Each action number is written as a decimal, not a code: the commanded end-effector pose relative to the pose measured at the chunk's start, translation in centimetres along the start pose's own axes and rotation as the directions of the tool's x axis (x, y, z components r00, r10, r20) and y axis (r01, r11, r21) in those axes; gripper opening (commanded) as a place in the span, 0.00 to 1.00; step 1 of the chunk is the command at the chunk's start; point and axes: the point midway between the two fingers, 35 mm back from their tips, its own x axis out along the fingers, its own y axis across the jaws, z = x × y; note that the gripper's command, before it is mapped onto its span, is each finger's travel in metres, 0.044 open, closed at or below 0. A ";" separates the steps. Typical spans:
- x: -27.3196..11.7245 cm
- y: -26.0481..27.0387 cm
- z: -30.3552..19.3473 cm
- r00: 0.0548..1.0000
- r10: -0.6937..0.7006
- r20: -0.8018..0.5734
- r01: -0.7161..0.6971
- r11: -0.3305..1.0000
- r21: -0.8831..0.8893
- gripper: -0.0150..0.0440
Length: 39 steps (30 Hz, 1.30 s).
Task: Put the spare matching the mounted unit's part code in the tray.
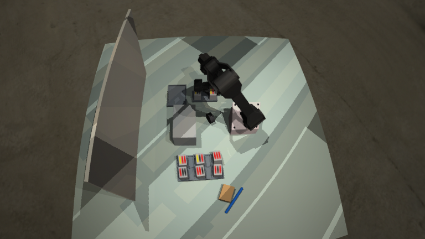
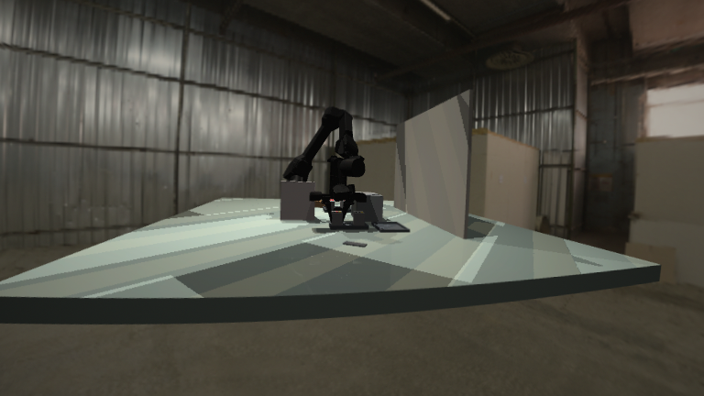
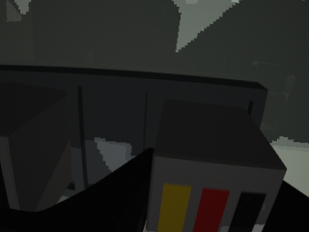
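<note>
My gripper [image 1: 213, 90] [image 2: 336, 209] [image 3: 199, 164] is shut on a grey block [image 1: 213, 95] [image 2: 336, 219] [image 3: 217, 130] with yellow, red and black stripes. The block is at one end of the small dark rack [image 1: 205, 100] [image 2: 350, 226] [image 3: 113, 106]; whether it touches the rack is hidden. Another grey block [image 1: 197, 95] [image 2: 358, 219] [image 3: 36, 145] stands at the rack's other end. The dark flat tray [image 1: 176, 92] [image 2: 391, 227] lies beside the rack and shows nothing in it. I cannot tell which thing is the mounted unit, and no back code is readable.
A grey box [image 1: 184, 123] stands close to the tray. A tall panel [image 1: 120, 98] [image 2: 435, 163] rises at the side. A larger rack [image 1: 191, 165] holds several striped blocks. A black cylinder [image 1: 210, 117], an orange block [image 1: 227, 192] and a blue rod [image 1: 234, 199] lie on the table.
</note>
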 end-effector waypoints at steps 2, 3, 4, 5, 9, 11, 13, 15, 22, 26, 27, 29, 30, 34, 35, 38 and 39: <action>0.0 0.0 0.0 1.000 0.000 0.000 0.000 1.000 0.000 0.25; 0.0 0.0 0.0 1.000 0.000 0.000 0.000 1.000 0.000 0.25; -0.1 0.0 0.0 1.000 0.000 0.000 0.000 1.000 0.000 0.25; -0.5 0.1 0.1 1.000 0.000 0.001 0.000 1.000 0.000 0.25; -3.5 0.2 0.3 1.000 0.002 0.002 -0.002 1.000 0.002 0.25; -5.1 0.2 0.3 1.000 0.003 0.003 -0.003 1.000 0.003 0.25; -6.8 0.1 0.2 1.000 0.003 0.002 -0.003 1.000 0.004 0.25; -7.9 0.0 0.1 1.000 0.003 0.002 -0.003 1.000 0.004 0.25; -8.0 0.0 0.1 1.000 0.003 0.002 -0.003 1.000 0.004 0.25; -8.1 0.0 0.0 1.000 0.005 -0.002 -0.005 1.000 0.008 0.25; -8.6 0.0 0.1 1.000 0.005 -0.002 -0.005 1.000 0.008 0.25; -10.0 -0.1 0.1 1.000 0.004 0.000 -0.004 1.000 0.008 0.25; -10.7 -0.2 0.1 1.000 0.004 0.001 -0.004 1.000 0.008 0.25; -13.6 -0.6 -0.1 1.000 0.002 0.003 -0.002 1.000 0.007 0.25; -14.3 -0.8 -0.2 1.000 0.002 0.003 -0.002 1.000 0.007 0.25; -15.3 -1.0 -0.3 1.000 0.001 0.003 -0.001 1.000 0.006 0.25; -15.3 -1.0 -0.3 1.000 0.001 0.003 -0.001 1.000 0.006 0.25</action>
